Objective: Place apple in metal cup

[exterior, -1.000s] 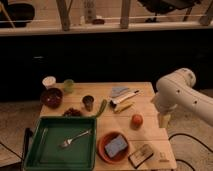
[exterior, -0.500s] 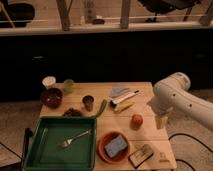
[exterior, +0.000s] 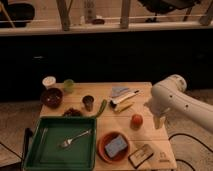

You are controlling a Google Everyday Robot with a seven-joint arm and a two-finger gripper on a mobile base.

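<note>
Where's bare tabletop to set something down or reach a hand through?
Free: back strip between light green cup and grey cloth, behind metal cup; patch between apple and green tray, behind red bowl. Crowded: left side, from dark bowl to tray. Gripper hangs open right of apple.

Arm (exterior: pixel 186 106): one unit, covered in smooth off-white shells with a dull finish; sections are thick and rounded, with no sharp edges; a bulbous dome-shaped joint housing (exterior: pixel 172 83) forms the upper end; a broad tubular section runs from it to the right edge of the view; shading along the underside is darker grey; no cables, but small dark dots can be made out on the shells. Hand (exterior: pixel 160 120): same pale colour as the arm, narrow and tapered; located beneath the joint housing, over the right edge of the bench (exterior: pixel 152 142); fingers spread, nothing between them.
</note>
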